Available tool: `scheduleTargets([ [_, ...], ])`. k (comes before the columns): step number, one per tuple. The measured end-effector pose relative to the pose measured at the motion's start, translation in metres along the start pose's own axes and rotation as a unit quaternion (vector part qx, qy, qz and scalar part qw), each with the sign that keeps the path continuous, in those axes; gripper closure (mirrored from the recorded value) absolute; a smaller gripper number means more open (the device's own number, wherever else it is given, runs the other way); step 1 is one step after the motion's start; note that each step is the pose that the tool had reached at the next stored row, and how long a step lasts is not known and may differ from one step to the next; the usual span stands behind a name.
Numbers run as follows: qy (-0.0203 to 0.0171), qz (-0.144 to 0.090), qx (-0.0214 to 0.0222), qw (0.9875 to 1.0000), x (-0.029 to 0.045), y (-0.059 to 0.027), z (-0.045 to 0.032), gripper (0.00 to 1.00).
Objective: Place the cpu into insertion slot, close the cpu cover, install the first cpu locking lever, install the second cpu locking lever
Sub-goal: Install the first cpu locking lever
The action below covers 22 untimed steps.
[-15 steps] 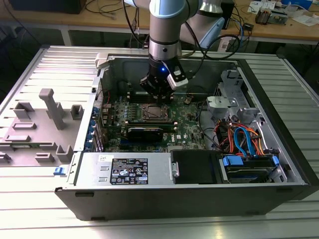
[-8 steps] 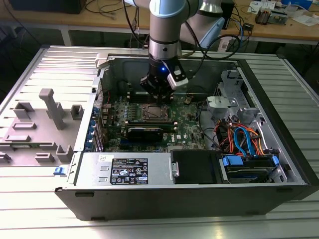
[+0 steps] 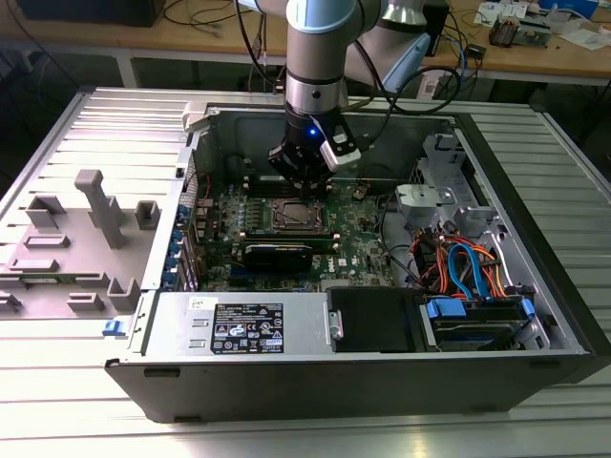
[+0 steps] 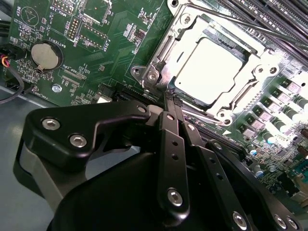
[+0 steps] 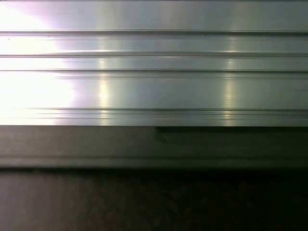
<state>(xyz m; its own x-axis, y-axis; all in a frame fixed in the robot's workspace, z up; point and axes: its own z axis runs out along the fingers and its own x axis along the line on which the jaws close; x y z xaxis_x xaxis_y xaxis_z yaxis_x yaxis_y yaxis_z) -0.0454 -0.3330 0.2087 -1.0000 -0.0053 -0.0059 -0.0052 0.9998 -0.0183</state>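
My gripper [image 4: 169,100] hung inside the open computer case [image 3: 286,382], its fingers [image 4: 172,144] pressed together and holding nothing, tips just beside the near edge of the insertion slot [image 4: 159,67] in the second wrist view. The cpu [image 4: 211,65] lay seated in that slot, and the cpu cover [image 4: 250,72] lay flat around it on the green motherboard [image 4: 110,43]. Beyond stood a wooden bench [image 3: 191,43].

An open computer case [image 3: 401,377] lies on a ribbed aluminium table [image 3: 95,114], its green motherboard [image 3: 358,243] carrying a round coin battery [image 4: 44,55], with blue and orange cables [image 3: 458,262] toward the exterior view's right and a grey plastic fixture [image 3: 91,224] toward its left.
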Motion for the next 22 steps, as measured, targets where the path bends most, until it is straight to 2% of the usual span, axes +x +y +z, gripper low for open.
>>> scheduleTargets([
  [9,-0.0001,0.0,0.0,1.0,0.0004,0.0,0.0,0.89],
  [22,0.0,-0.003,-0.0007,1.0,0.0148,0.0001,-0.0001,0.89],
])
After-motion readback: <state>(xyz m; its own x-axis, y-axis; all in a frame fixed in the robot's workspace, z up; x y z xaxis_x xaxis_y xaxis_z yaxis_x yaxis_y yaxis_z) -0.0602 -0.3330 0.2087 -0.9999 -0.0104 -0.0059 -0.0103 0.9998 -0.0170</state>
